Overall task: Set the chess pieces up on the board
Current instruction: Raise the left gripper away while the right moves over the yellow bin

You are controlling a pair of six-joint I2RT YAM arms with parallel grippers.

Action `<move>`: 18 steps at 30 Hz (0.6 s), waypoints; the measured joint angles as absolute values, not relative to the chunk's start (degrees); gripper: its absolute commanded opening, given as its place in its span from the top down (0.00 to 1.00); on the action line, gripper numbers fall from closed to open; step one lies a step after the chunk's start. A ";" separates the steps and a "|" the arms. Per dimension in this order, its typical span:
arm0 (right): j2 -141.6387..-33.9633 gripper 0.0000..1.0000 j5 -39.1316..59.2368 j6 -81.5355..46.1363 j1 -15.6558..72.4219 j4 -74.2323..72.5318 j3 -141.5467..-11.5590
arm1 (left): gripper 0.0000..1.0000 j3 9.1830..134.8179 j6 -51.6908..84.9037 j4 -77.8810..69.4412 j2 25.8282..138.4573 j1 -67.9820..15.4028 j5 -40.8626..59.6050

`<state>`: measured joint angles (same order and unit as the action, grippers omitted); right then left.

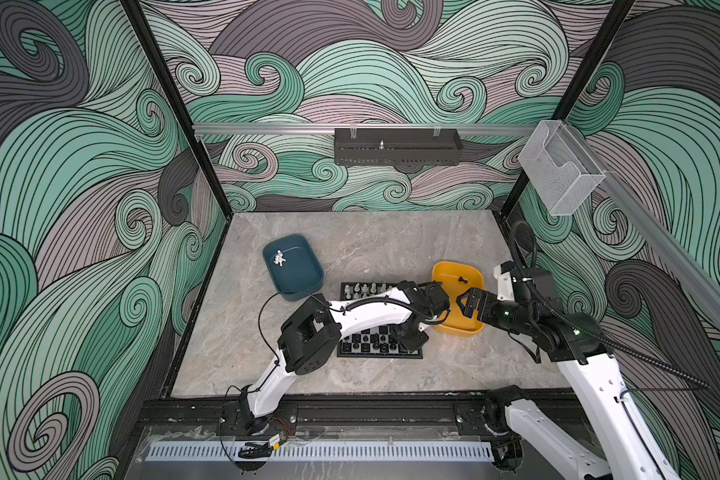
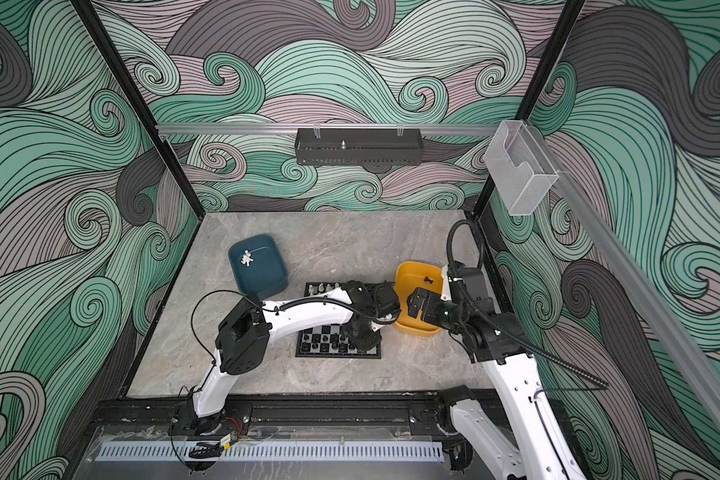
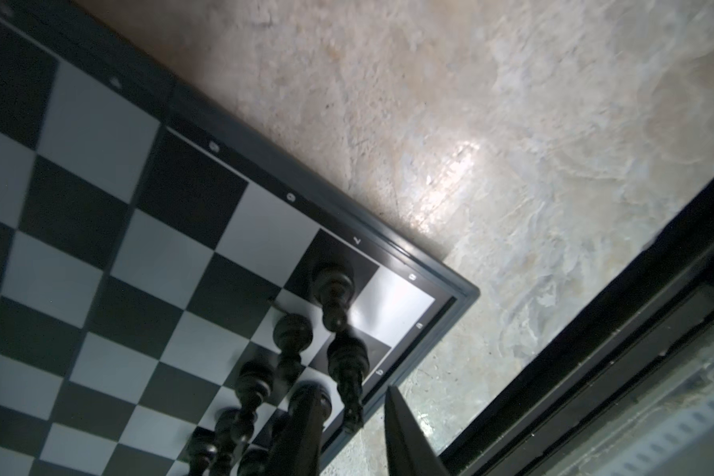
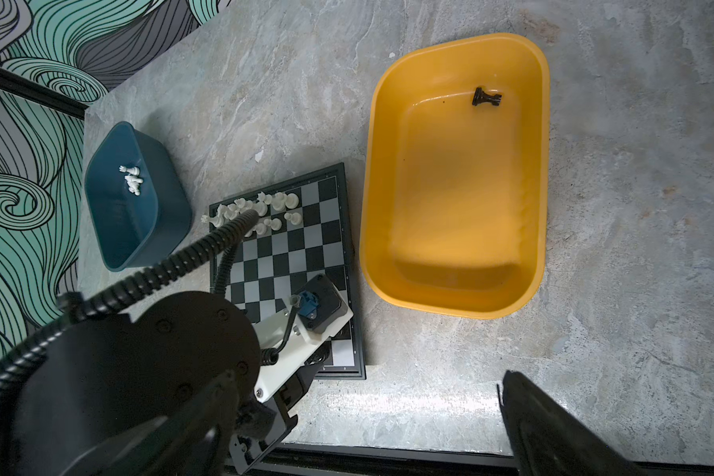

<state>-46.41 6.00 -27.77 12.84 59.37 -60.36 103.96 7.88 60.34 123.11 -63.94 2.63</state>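
Observation:
The board lies mid-table, partly under my left arm. White chess pieces stand along its far edge and black ones along its near rows. My left gripper hangs over the board's near right corner. Its fingers are apart, and a black piece stands upright on the board between them with a gap to the finger on the outer side. My right gripper hovers wide open and empty over the near end of the yellow tray. One black piece lies in that tray.
A teal tray at the back left of the board holds a few white pieces. The black frame rail runs along the table's front edge, close to the board corner. The left arm's elbow stands just left of the board.

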 measured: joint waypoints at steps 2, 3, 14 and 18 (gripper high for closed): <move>-46.65 0.00 5.91 -27.49 12.56 59.35 -60.36 | 0.58 105.75 8.43 60.55 122.41 -63.94 2.61; -46.78 0.00 5.78 -27.38 12.38 59.37 -60.36 | 0.56 106.80 8.71 60.73 121.84 -63.90 2.57; -60.29 0.05 0.05 -23.44 9.15 56.21 -61.19 | 0.02 96.42 12.82 48.16 88.40 -53.91 4.08; -74.19 0.17 -4.45 -20.38 9.04 52.62 -64.05 | 0.01 76.12 15.07 36.71 69.78 -45.39 8.45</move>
